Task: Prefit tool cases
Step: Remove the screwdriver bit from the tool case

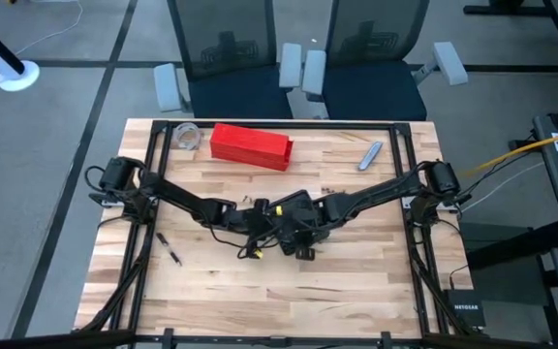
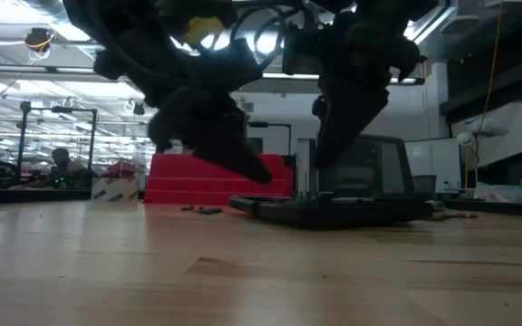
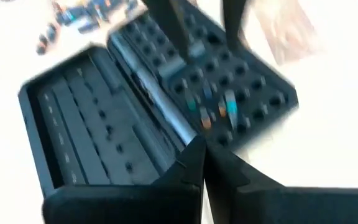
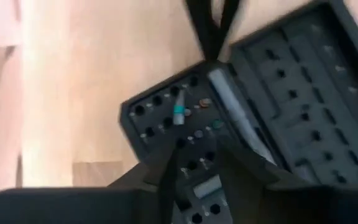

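Note:
The black tool case [image 2: 352,210] lies open flat on the wooden table, under both grippers. Its socket half [image 3: 229,87] holds a few coloured bits [image 4: 188,112]; its ribbed half [image 3: 98,130] lies beside it across the hinge. My left gripper [image 3: 204,155] is shut and slants down, its tips at the hinge end of the case. My right gripper [image 4: 201,171] points down over the socket half. Its fingers stand apart on either side of a small grey piece [image 4: 207,186]. My left gripper has its shut tips [image 4: 213,59] at the socket half's edge by the hinge; whether they touch the case I cannot tell. My right gripper stands with its fingers [image 3: 173,28] close over the sockets; whether they touch the grey piece or the case I cannot tell.
A long red box [image 1: 250,145] lies at the far left of the table, with a clear round thing [image 1: 188,136] beside it. Loose bits [image 1: 329,189] are scattered beyond the case. A silver tool [image 1: 369,155] lies far right and a small dark tool [image 1: 170,250] near left.

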You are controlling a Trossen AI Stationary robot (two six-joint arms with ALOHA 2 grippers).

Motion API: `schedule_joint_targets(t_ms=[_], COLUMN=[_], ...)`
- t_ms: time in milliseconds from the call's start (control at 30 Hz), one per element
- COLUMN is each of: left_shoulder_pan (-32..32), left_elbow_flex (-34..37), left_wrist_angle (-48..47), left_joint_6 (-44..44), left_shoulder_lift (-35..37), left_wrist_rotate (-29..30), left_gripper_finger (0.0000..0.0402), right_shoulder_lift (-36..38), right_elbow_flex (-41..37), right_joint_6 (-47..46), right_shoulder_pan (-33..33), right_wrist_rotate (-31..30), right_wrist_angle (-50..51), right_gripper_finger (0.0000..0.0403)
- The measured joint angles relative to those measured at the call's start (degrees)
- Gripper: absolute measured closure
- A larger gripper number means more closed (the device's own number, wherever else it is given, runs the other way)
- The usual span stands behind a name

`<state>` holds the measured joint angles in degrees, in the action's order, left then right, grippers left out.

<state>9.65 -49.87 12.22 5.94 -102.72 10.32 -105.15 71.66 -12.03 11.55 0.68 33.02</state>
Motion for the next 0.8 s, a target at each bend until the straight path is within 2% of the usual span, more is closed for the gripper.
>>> schedule_joint_targets(t_ms=[167, 633, 800], left_shoulder_pan=[-0.38, -0.37, -0.37], left_elbow_flex=[-0.02, -0.13, -0.09], left_wrist_angle=[6.09, 7.73, 7.39], left_joint_6=[0.22, 0.49, 0.45], left_shoulder_lift=[-3.62, -6.03, -6.05], left_wrist_rotate=[-1.52, -1.57, -1.48], left_gripper_finger=[0.0401, 0.0401, 0.0401], right_shoulder_lift=[-1.29, -3.74, -3.88], right_elbow_flex=[-0.09, -0.09, -0.09], right_joint_6=[2.10, 4.55, 6.01], right_shoulder_pan=[0.04, -0.06, -0.04], right_wrist_rotate=[1.45, -0.79, -4.82], right_wrist_angle=[-0.66, -2.93, -2.76], right_gripper_finger=[0.0309, 0.0311, 0.0311])
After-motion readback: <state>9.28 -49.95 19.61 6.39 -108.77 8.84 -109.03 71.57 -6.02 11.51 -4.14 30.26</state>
